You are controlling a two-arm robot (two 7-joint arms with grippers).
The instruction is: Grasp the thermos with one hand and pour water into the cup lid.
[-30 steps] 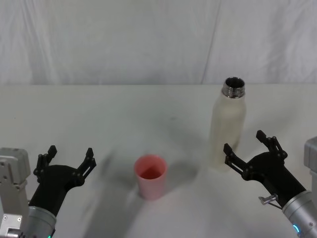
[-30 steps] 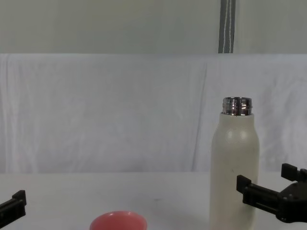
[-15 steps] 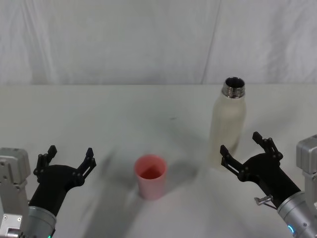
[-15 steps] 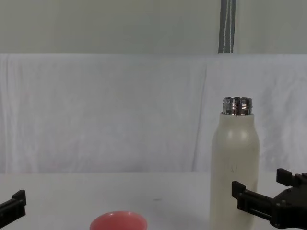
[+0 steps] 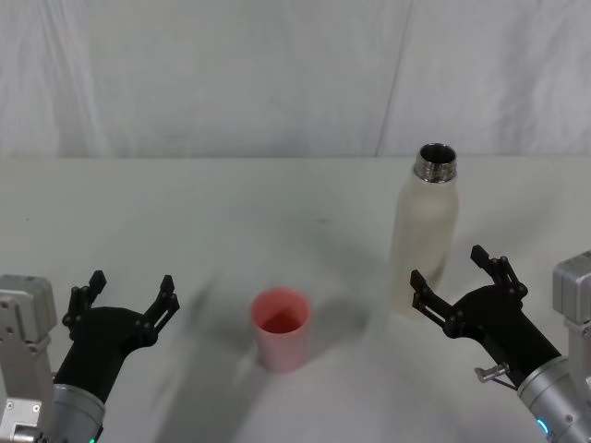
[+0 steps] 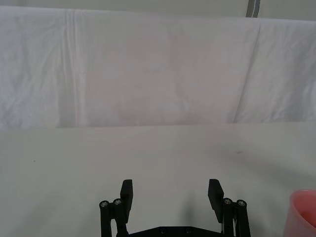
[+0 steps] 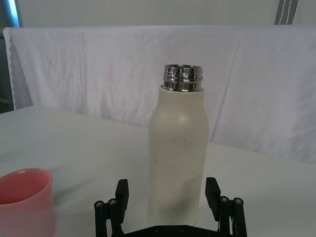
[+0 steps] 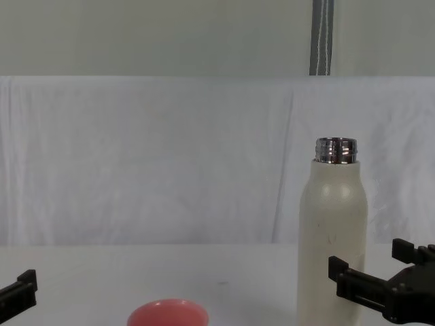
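White cloth hangs in soft folds behind a pale table (image 5: 231, 212), covering the wall right down to the tabletop; above it in the chest view runs a plain wall with one grey vertical pole (image 8: 321, 37); the surface itself is matte and off-white.

One thermos (image 5: 424, 231) stands upright on the robot's right side of the table, uncapped, its steel neck open; one pink cup lid (image 5: 280, 328) sits upright near the middle, well apart from the bottle, nearer the robot.

Two grippers are up; the right gripper (image 5: 459, 280) has its fingers spread wide just in front of the thermos's lower body, not touching it; the left gripper (image 5: 129, 293) waits over the table's left side, fingers likewise parted, holding nothing, beside the cup lid but apart from it.
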